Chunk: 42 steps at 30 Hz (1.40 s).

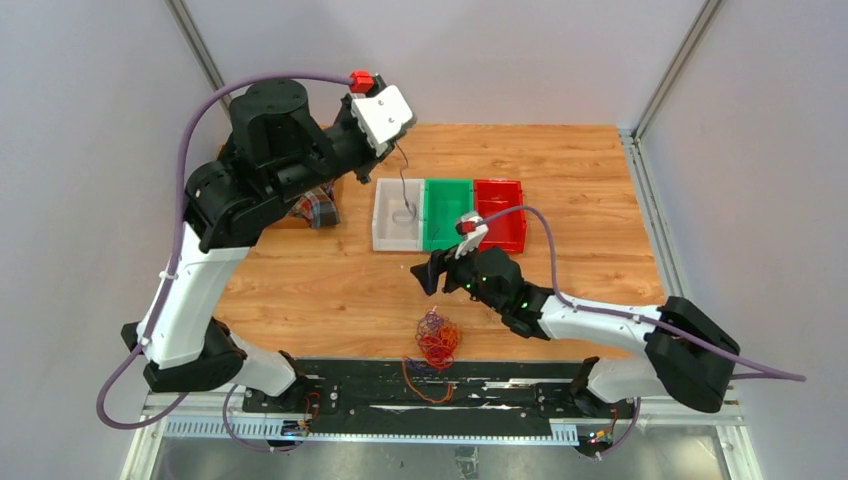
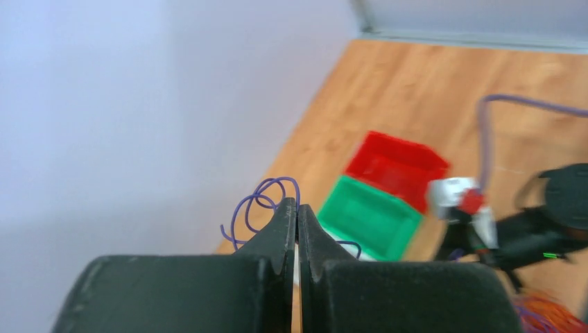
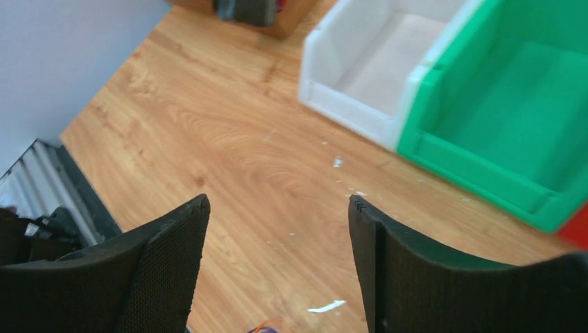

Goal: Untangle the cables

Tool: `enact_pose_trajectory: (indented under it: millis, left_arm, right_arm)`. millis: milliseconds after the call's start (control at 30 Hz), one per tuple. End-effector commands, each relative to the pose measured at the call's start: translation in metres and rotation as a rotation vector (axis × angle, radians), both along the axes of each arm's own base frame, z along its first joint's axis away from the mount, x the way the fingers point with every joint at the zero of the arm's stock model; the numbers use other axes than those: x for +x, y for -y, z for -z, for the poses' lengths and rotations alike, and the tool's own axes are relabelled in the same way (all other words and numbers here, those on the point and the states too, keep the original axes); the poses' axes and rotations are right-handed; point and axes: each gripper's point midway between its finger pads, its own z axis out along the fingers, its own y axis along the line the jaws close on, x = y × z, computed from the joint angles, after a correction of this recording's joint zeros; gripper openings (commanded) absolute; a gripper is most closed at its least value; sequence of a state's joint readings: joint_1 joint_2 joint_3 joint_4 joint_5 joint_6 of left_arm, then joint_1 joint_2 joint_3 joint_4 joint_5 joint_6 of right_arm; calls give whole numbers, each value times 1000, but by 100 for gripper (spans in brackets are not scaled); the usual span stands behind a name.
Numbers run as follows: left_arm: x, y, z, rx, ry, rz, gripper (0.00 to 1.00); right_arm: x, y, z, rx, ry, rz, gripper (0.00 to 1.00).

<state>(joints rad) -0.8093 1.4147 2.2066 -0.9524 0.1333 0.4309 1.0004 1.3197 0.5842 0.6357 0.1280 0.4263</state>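
- You have a light brown wooden tabletop with a visible grain, filling the floor of the cell.
- Three open plastic bins stand touching in a row at mid-table: a white one on your left, a green one in the middle and a red one on your right.
- Left of the white bin, apart from it, you can see a small dark striped object, partly hidden; what it is cannot be told.
- Small white flecks dot the wood just in front of the white and green bins.
- A black rail runs along the near edge.
- Plain pale grey walls with metal corner posts enclose the table.
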Motion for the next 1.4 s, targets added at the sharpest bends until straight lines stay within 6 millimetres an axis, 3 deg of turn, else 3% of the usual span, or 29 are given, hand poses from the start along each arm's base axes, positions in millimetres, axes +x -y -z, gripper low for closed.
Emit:
enact_pose_trajectory:
  millis: [0,133,233,300,367,467,600,767,933,1000,1033,1100,1267,1367]
  left_arm:
    - [57,-38,-33,71,249,-334,0]
    - [75,-53,-56,56,352,-437,0]
    - [80,-57,-82,25,416,-466,0]
    - [81,-56,-89,24,426,-462,0]
    - [82,-52,-81,48,408,-441,0]
    - [82,-47,-53,103,353,-413,1]
    - [77,-45,-21,151,310,-376,0]
    - [71,-44,-14,151,280,-350,0]
    - [67,-44,-6,173,252,-326,0]
    - [65,-45,-4,174,250,-322,0]
    - [64,-46,-4,173,249,-320,1]
    - [63,-47,-6,169,253,-322,0]
    - [62,-49,-13,153,263,-331,0]
    - [63,-49,-15,140,264,-337,0]
  right_arm:
    - [21,42,-16,-17,6,106,75]
    - [10,54,-27,-48,17,68,78]
    - [-3,50,-33,-27,18,-3,78]
    - [-19,40,-31,-38,18,-92,78]
    - [-38,29,-18,-106,-11,-177,79]
    - [-65,17,17,-249,-101,-273,79]
    - [-92,22,59,-517,-237,-342,83]
    - [-120,23,97,-684,-352,-472,84]
    - [-119,17,124,-810,-422,-505,69]
    - [-109,14,125,-836,-418,-480,47]
    - [-102,12,122,-832,-411,-458,30]
    - [-85,7,110,-801,-375,-402,5]
    - [-38,-7,49,-591,-256,-264,1]
    - [-27,-12,25,-482,-215,-228,1]
